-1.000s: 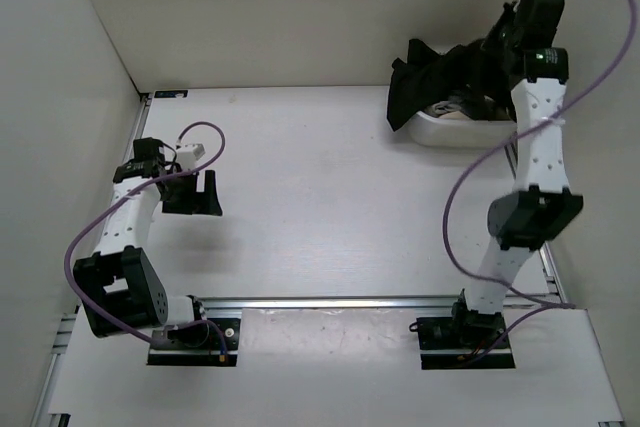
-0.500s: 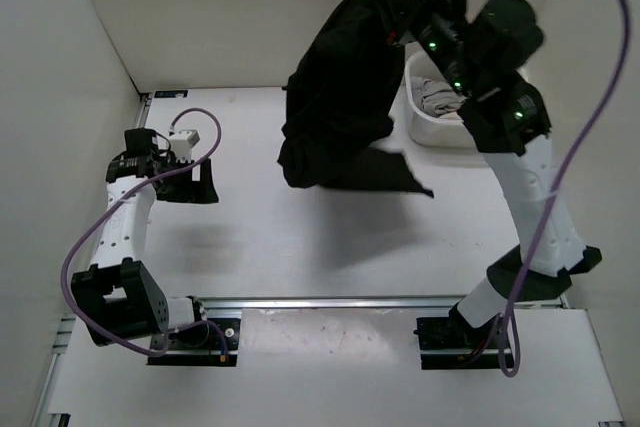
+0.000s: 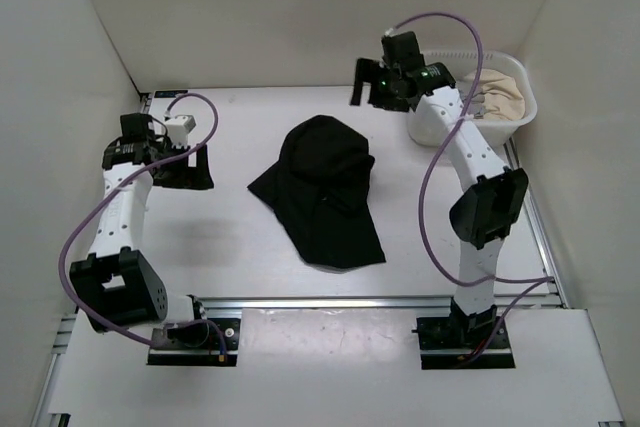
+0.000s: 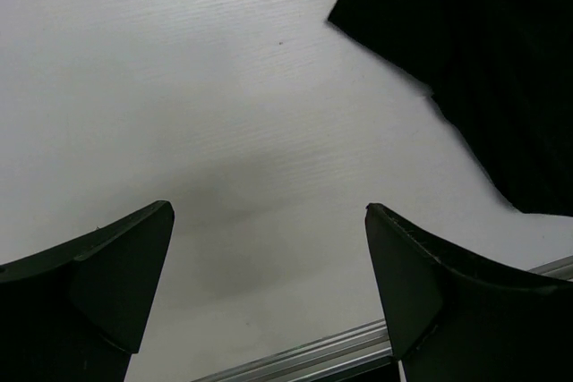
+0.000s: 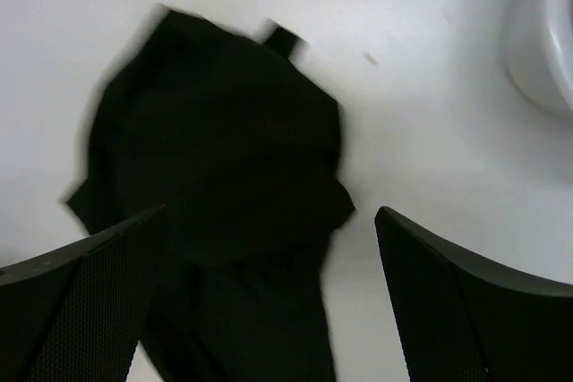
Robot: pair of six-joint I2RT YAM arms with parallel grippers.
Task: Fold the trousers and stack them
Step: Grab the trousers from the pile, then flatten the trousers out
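The black trousers lie crumpled in a heap in the middle of the table, free of both grippers. My right gripper hangs open above the table behind the heap, next to the basket. In the right wrist view the trousers lie below and between its spread, empty jaws. My left gripper stands open over bare table left of the heap. In the left wrist view its jaws hold nothing, and an edge of the trousers shows at the upper right.
A white basket at the back right holds beige and grey garments; its rim shows in the right wrist view. A metal rail runs along the table's near edge. White walls enclose the left, back and right.
The right gripper pulled the trousers out of the basket, swung them left over the table and let go. They now lie in a heap. The left arm barely shifted.
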